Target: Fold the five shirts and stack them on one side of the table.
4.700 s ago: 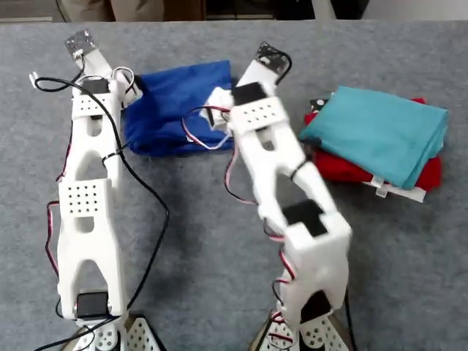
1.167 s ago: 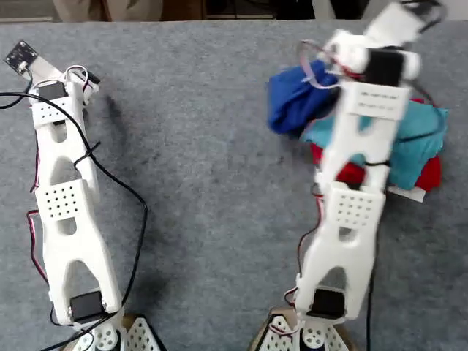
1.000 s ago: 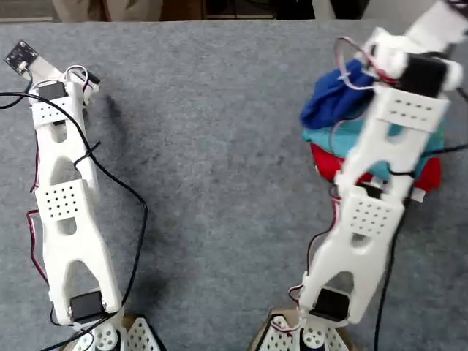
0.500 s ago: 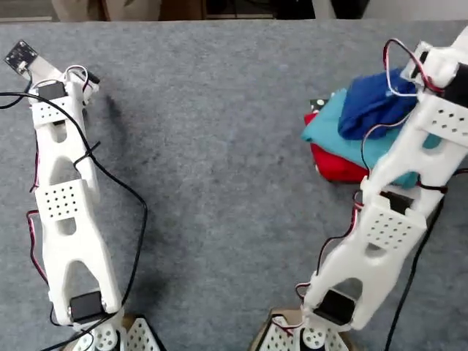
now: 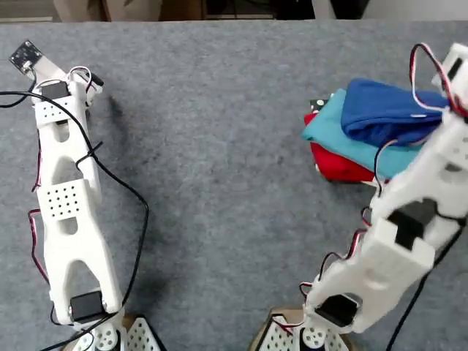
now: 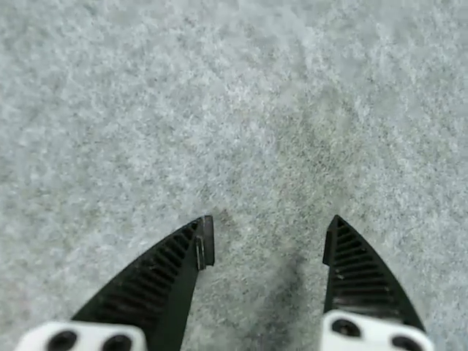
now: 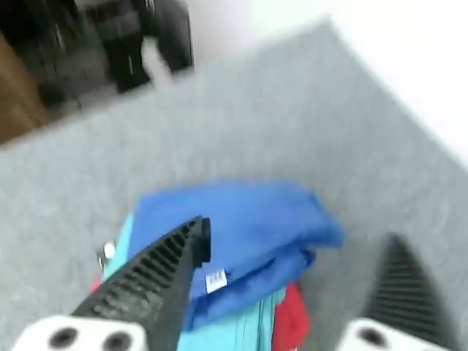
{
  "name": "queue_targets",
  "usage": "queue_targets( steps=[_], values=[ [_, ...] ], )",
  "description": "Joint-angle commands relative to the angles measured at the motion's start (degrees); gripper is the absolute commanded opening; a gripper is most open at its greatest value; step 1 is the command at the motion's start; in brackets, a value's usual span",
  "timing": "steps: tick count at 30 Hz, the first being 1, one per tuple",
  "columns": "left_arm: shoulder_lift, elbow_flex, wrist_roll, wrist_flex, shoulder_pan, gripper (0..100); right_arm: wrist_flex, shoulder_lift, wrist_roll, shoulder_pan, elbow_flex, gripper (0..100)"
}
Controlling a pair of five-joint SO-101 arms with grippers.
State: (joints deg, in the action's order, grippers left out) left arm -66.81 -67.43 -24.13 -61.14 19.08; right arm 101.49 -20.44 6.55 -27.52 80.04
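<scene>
High view has the blue shirt [image 5: 391, 111], carried over from the far middle of the table [image 5: 219, 146], now lying on the teal shirt [image 5: 329, 130] and red shirt [image 5: 336, 164] by the right edge, so one more is stacked. The right gripper [image 7: 296, 238] hangs above it, jaws spread wide and empty. The left gripper [image 6: 269, 238], jaws also spread, holds nothing over bare table near the far left corner.

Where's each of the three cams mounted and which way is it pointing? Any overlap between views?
High view: fixed above the table, looking down; shows left arm and right arm, plus a blue shirt stacked on a teal shirt and a red shirt.
Left wrist view: on the left arm's wrist, facing the table surface; left gripper open.
Right wrist view: on the right arm's wrist, facing down over the stack; right gripper open.
Shared: high and right wrist views both see the shirt stack.
</scene>
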Motion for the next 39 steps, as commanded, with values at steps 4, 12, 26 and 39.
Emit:
queue_targets(
  steps=[4, 12, 26, 39],
  values=[
    [1.5, -3.7, 2.5, -6.9, -1.6, 25, 1.0, 14.9, -3.8, -0.9, -0.1, 1.9],
    [4.1, -29.4, 25.0, -40.4, -4.5, 2, 1.0, 38.0, -2.5, 6.2, -19.6, 0.2],
    [36.9, 11.3, 26.9, -40.1, 1.5, 2, -16.7, 91.9, -0.9, 17.3, -102.5, 0.3],
    [92.6, 99.8, 31.0, -9.0, -4.3, 2, -28.4, 114.0, -5.9, 17.4, -147.7, 0.3]
  ],
)
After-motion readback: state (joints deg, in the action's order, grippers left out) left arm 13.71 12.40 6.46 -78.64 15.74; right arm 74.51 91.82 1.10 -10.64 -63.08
